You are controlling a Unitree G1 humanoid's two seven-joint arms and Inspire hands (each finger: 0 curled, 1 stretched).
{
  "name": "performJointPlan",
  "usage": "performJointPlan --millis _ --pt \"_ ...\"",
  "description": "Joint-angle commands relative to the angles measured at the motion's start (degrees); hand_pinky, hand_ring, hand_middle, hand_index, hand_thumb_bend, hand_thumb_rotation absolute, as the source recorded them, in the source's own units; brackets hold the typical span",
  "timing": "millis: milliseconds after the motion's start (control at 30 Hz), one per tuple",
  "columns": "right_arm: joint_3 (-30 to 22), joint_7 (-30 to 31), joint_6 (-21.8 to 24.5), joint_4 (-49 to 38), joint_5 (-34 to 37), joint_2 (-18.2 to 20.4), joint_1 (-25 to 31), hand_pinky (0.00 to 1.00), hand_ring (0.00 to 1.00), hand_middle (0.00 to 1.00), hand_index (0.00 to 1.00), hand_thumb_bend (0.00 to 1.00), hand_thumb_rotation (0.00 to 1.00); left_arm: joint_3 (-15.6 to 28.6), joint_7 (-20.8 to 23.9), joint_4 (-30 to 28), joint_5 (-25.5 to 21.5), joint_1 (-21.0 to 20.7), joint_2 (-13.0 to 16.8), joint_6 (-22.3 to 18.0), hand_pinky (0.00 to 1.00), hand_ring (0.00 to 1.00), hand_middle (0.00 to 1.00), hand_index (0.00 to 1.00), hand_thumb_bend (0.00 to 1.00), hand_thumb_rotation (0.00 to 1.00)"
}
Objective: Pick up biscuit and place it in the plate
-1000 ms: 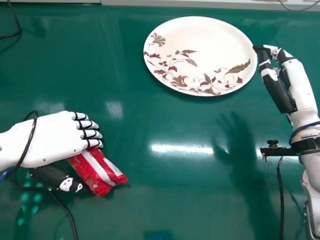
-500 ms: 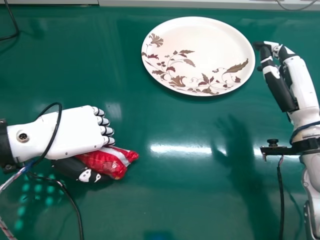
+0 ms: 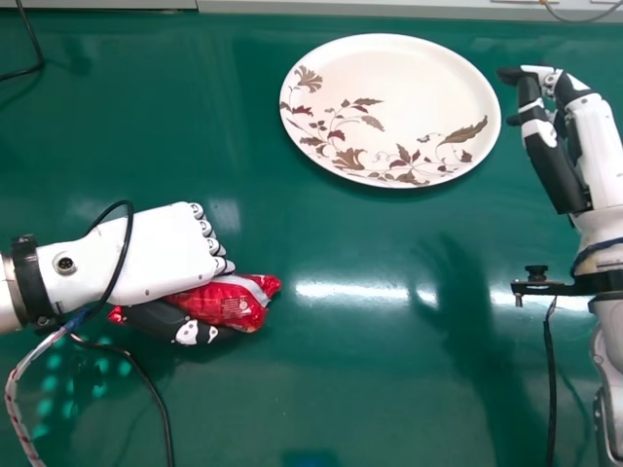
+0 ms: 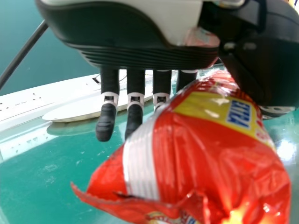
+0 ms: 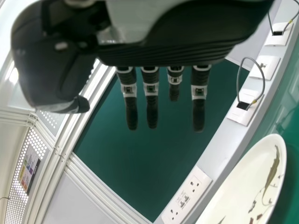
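Observation:
The left hand is at the left of the table, palm down, with the red biscuit packet pinched between thumb and fingers. One end of the packet sticks out past the fingertips. In the left wrist view the packet lies against the left hand, partly covering its fingers. The floral plate rests at the back, right of the packet and apart from it. Just right of the plate stands the right hand, open and holding nothing; in the right wrist view the right hand has its fingers extended.
A black cable loops over the left wrist and down along the table. A bracket juts from the right forearm. White socket panels line the table's back edge, and another cable lies at the back left.
The left hand has moved to the right, its forearm now more in view, and the packet has travelled and turned with it. The right hand has shifted slightly away from the plate.

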Motion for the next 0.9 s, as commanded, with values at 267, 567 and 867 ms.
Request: performJointPlan --millis 267,567,867 --pt "-0.8 -0.2 -1.3 0.9 0.5 -0.2 0.1 0.62 0.75 0.80 0.77 0.55 0.53 4.8 5.9 -1.5 1.9 1.4 -2.7 4.3 0.14 0.19 0.42 0.47 0.52 0.00" --pt "-0.8 -0.1 -0.6 1.1 0.4 -0.2 -0.5 0.62 0.75 0.80 0.76 0.55 0.47 10.6 4.9 -6.2 -5.9 0.4 -8.6 12.7 0.16 0.43 0.45 0.49 0.49 0.00" --pt "-0.8 0.5 0.3 1.5 0.4 -0.7 -1.1 0.62 0.76 0.80 0.77 0.54 0.49 9.9 9.8 -4.4 -4.2 -4.5 -14.3 14.9 0.14 0.43 0.47 0.49 0.49 0.00"
